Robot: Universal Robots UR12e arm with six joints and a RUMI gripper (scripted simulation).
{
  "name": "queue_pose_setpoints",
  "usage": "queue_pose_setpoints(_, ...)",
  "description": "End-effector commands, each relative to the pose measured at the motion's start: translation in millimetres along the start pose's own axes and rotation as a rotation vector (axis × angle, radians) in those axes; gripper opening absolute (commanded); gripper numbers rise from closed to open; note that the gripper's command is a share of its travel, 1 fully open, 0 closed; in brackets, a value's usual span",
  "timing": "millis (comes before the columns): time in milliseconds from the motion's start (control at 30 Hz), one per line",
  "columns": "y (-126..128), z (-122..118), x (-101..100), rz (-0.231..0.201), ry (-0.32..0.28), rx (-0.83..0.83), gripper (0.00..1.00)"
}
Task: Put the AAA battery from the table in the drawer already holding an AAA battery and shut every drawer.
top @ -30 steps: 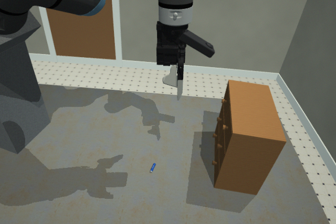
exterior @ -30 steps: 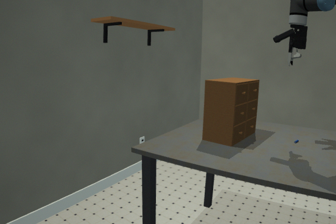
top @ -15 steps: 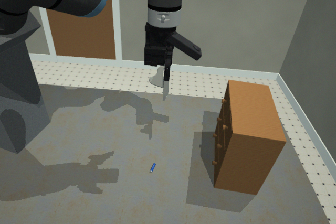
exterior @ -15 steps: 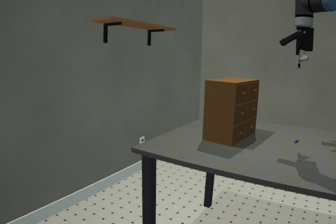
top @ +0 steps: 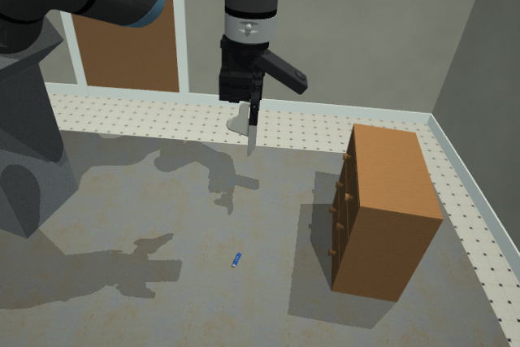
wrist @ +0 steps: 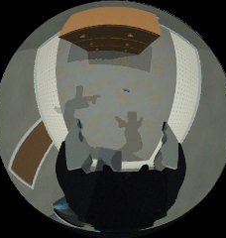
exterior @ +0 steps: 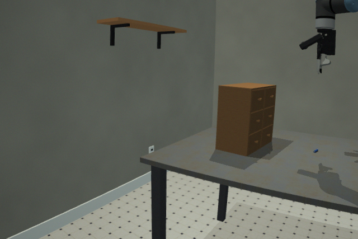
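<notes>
A blue AAA battery (top: 236, 259) (exterior: 315, 150) (wrist: 126, 90) lies on the table in front of the chest's drawer side. The wooden chest (top: 394, 171) (exterior: 232, 117) (wrist: 113, 21) stands upright, with two columns of three knobbed drawers. All its drawers look shut, and their contents are hidden. My gripper (top: 245, 141) (exterior: 320, 70) (wrist: 123, 121) is open and empty. It points down, high above the table, on the drawer side of the chest, well clear of both chest and battery.
The grey table (top: 201, 314) (exterior: 288, 181) carries the chest near one end. A wooden shelf (exterior: 141, 25) is fixed on the wall beyond the chest. The arm's grey pedestal (top: 33, 124) stands at the left in the top view.
</notes>
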State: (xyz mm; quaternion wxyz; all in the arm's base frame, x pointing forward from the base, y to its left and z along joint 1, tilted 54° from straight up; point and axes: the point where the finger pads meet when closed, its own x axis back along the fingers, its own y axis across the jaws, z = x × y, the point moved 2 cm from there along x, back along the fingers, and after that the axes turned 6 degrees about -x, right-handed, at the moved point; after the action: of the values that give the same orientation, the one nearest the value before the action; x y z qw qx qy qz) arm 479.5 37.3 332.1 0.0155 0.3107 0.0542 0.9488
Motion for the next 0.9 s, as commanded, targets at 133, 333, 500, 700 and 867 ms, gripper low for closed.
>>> queue_pose_setpoints(133,-0.1,0.1,0.2,0.000,0.000,0.000,1.00)
queue_pose_setpoints(333,0.1,0.3,-0.1,0.000,0.000,0.000,1.00)
queue_pose_setpoints(500,1.8,3.5,-4.5,0.000,0.000,-0.005,1.00)
queue_pose_setpoints(700,5.0,9.6,-13.9,0.001,-0.002,-0.015,1.00)
queue_pose_setpoints(867,9.6,20.2,-35.0,0.001,-0.004,-0.036,1.00)
